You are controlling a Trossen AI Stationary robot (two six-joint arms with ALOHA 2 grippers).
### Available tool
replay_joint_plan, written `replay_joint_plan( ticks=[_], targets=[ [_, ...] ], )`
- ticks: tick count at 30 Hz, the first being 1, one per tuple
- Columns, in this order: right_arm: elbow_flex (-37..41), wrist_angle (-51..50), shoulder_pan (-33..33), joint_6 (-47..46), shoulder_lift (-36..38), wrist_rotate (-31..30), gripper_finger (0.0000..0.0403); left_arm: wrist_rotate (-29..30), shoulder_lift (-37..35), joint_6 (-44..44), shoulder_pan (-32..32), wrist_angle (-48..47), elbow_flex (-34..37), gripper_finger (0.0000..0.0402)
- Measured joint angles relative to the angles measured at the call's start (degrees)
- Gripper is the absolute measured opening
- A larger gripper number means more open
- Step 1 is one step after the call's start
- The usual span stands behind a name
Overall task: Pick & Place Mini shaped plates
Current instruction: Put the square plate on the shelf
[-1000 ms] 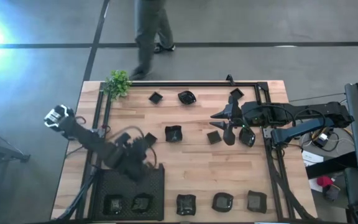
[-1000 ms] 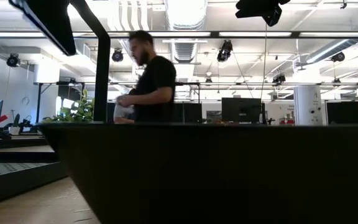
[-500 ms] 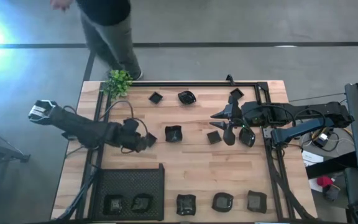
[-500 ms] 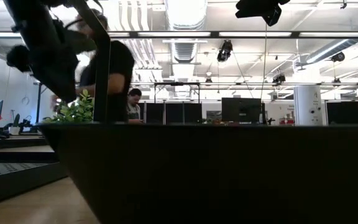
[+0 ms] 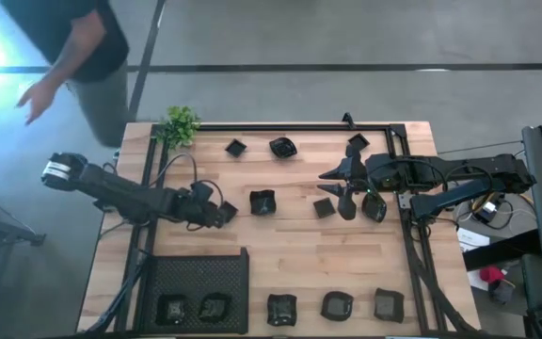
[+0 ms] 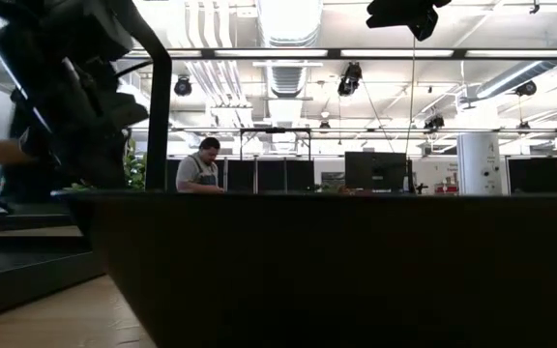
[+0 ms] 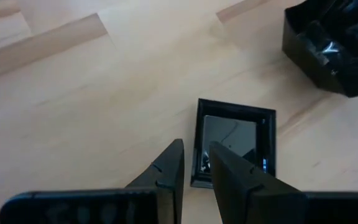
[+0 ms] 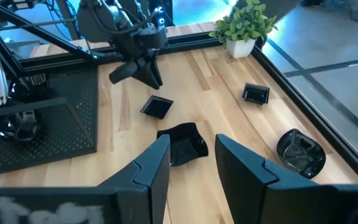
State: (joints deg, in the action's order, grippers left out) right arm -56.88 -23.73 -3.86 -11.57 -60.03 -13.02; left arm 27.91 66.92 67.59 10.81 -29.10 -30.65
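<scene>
Several small glossy black mini shaped plates lie flat on the wooden table (image 5: 290, 245). A little square plate (image 7: 236, 143) lies under my left gripper (image 7: 196, 149). That gripper is open, with a narrow gap between its fingers. It points down at a slant, and its fingertips hover on either side of the plate's near rim; the right wrist view shows them (image 8: 143, 74) above the plate (image 8: 157, 107). A crumpled-looking plate (image 5: 263, 201) lies just to the right. My right gripper (image 5: 327, 184) waits open, raised at centre right, holding nothing.
A black mesh tray (image 5: 196, 275) at the near left holds two plates (image 5: 172, 308). Three more (image 5: 336, 305) line the near edge, and others (image 5: 282, 147) lie along the far side. A potted plant (image 5: 179, 125) stands at the far left corner. A person (image 5: 83, 56) stands beyond the table.
My left gripper has swung from above the mesh tray toward the far edge and come down over the little square plate, rolling a little on the way. Its finger gap is unchanged. The person behind the table has walked toward the left.
</scene>
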Motion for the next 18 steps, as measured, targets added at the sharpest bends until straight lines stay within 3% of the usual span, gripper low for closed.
replay_joint_plan(
  ticks=[11, 18],
  targets=[
    [0.00, 0.00, 0.00, 0.02, 0.00, -0.01, 0.0123, 0.12, 1.24, 0.01, 0.00, 11.92, 6.83, 0.0069],
    [0.00, 0.00, 0.00, 0.22, 0.00, -0.02, 0.0123, 0.18, 2.14, -1.45, 0.00, 15.26, 7.36, 0.0069]
  ],
)
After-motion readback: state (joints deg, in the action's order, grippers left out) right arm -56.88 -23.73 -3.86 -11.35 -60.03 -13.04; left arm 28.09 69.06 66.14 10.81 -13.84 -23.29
